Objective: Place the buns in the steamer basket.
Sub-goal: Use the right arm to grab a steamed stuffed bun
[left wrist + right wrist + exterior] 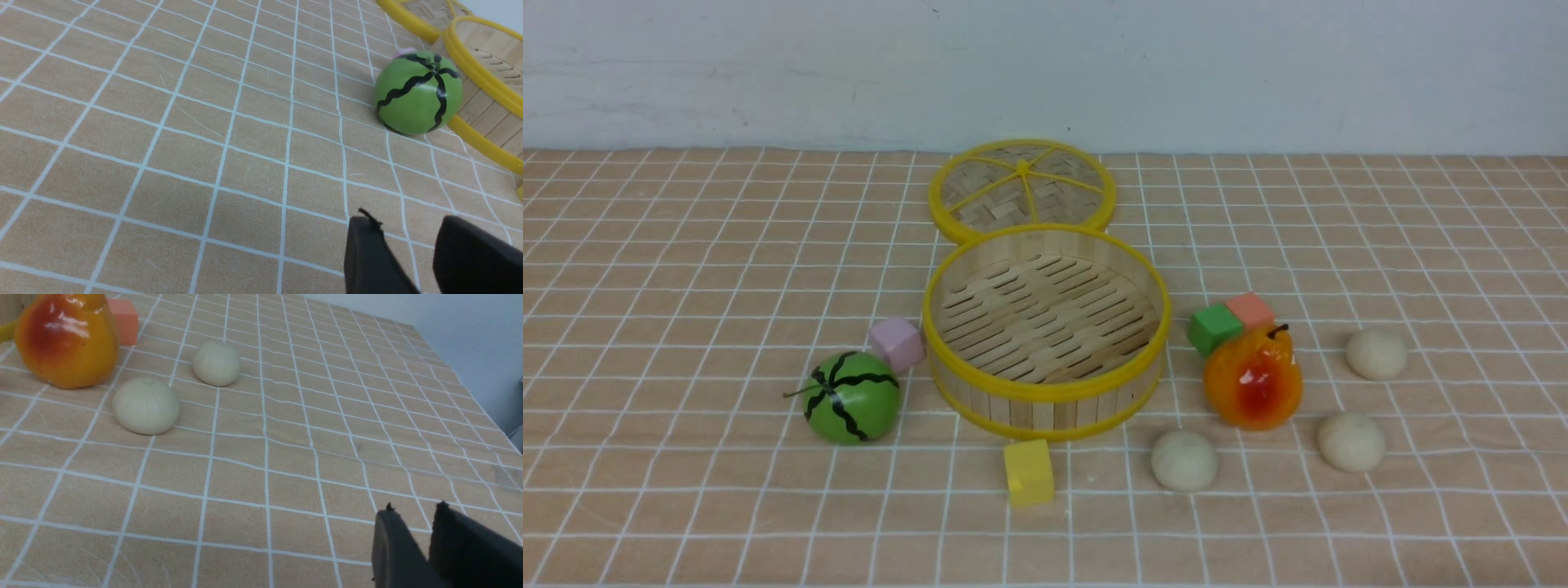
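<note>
Three off-white buns lie on the checked cloth to the right of the steamer basket [1045, 408]: one at the front [1184, 460], one further right [1351, 441], one behind it [1376, 353]. The round basket, with slatted floor and yellow rims, holds nothing. Neither arm shows in the front view. In the right wrist view my right gripper [414, 508] hovers over bare cloth, its jaws a little apart and empty, well short of the nearer bun [146, 406] and the farther bun [216, 363]. My left gripper [404, 220] is open and empty, some way from the basket's rim [482, 69].
The woven lid [1021, 188] lies behind the basket. A glossy orange pear [1254, 380] stands between the buns. A green melon toy [851, 398] and a pink block [896, 343] sit left of the basket. Yellow [1029, 472], green [1214, 328] and salmon [1250, 309] blocks lie close by.
</note>
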`<state>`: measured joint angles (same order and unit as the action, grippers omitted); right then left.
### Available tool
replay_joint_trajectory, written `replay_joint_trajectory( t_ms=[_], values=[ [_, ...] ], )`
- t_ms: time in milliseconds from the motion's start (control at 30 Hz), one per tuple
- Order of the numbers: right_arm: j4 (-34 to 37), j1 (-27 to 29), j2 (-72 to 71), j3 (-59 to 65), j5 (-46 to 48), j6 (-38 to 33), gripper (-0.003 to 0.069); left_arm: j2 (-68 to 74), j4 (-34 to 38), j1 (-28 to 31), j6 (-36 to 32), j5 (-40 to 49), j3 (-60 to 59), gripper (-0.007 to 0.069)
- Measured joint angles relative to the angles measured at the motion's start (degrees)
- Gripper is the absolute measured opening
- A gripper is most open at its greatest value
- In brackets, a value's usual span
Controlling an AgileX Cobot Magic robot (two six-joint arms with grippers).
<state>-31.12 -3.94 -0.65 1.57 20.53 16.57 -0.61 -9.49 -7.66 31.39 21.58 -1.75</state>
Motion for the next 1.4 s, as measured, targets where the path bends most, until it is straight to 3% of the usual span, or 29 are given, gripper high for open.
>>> replay_joint_trajectory(
  t_ms=[233, 500, 667, 867, 1000, 1100, 1233, 1400],
  values=[
    [-0.94, 0.0, 0.0, 0.0, -2.01, 0.0, 0.0162, 0.0, 0.0, 0.0, 0.0, 0.0, 0.0, 0.0238],
    [-1.13, 0.0, 0.0, 0.0, -20.53, 3.06, 0.0172, 0.0, 0.0, 0.0, 0.0, 0.0, 0.0, 0.0238],
    [-1.61, 0.0, 0.0, 0.0, -38.44, 10.95, 0.018, 0.0, 0.0, 0.0, 0.0, 0.0, 0.0, 0.0238],
    [0.38, 0.0, 0.0, 0.0, -44.59, 22.08, 0.019, 0.0, 0.0, 0.0, 0.0, 0.0, 0.0, 0.0238],
    [0.53, 0.0, 0.0, -4.2, -41.0, 32.43, 0.0197, 0.0, 0.0, 0.0, 0.0, 0.0, 0.0, 0.0238],
    [-0.21, 0.0, 0.0, -8.4, -35.48, 35.74, 0.0197, 0.0, 0.0, 0.0, 0.0, 0.0, 0.0, 0.0238],
    [-1.18, 0.0, 2.57, -19.85, -20.04, 39.63, 0.0201, 0.0, 0.0, 0.0, 0.0, 0.0, 0.0, 0.0238],
    [-1.18, 0.0, 11.86, -30.9, -0.69, 38.41, 0.0209, 0.0, 0.0, 0.0, 0.0, 0.0, 0.0, 0.0238]
  ],
)
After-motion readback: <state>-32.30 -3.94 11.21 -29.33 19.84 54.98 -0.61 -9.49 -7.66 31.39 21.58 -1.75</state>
